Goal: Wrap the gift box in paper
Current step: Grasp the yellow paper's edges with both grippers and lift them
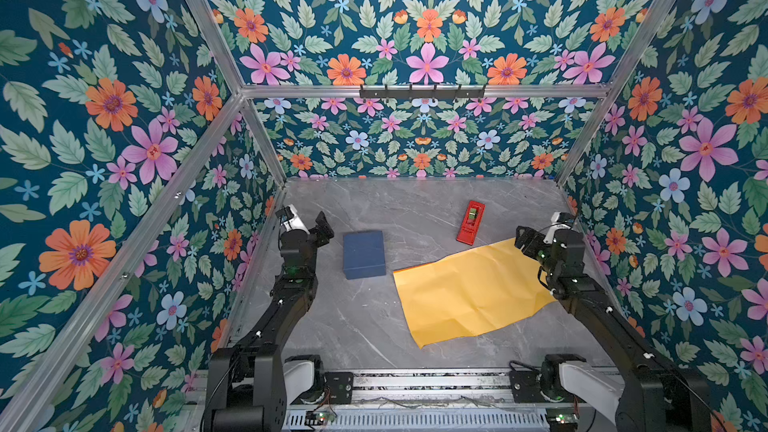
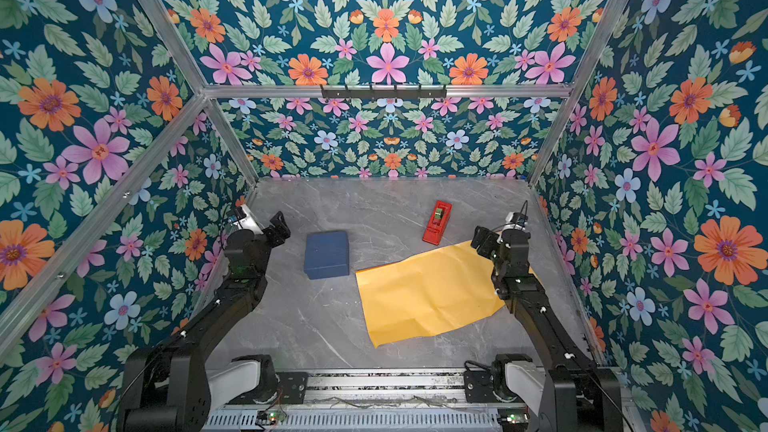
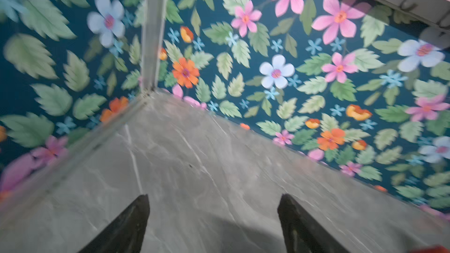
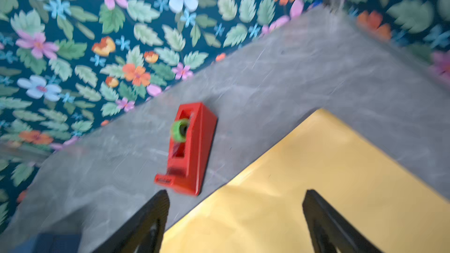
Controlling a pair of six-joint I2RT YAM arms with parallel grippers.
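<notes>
Left claw [image 3: 213,198]: jaws apart, empty, over bare table [image 1: 353,326]. Gift box [image 1: 364,253] flat on table just right of it, apart from the paper [image 1: 469,292], which lies spread further right. Tape dispenser [image 1: 470,222] parked behind paper. Right claw [image 4: 236,193]: apart, empty, above paper's far corner, probably to grab it.

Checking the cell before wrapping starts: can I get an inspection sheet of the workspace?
Surface: grey marble-look tabletop, no spills seen.
Job's things: low navy-blue cardboard gift box, unwrapped; creased yellow-orange paper sheet flat beside it, not under it.
Clutter: red plastic tape dispenser beyond the paper's far edge.
Grippers: left gripper open, empty, over bare tabletop; right gripper open, empty, above the paper's far corner.
Cables: thin wires along the front rail, away from the paper.
Surroundings: floral-papered walls, aluminium frame, black hook rail.
</notes>
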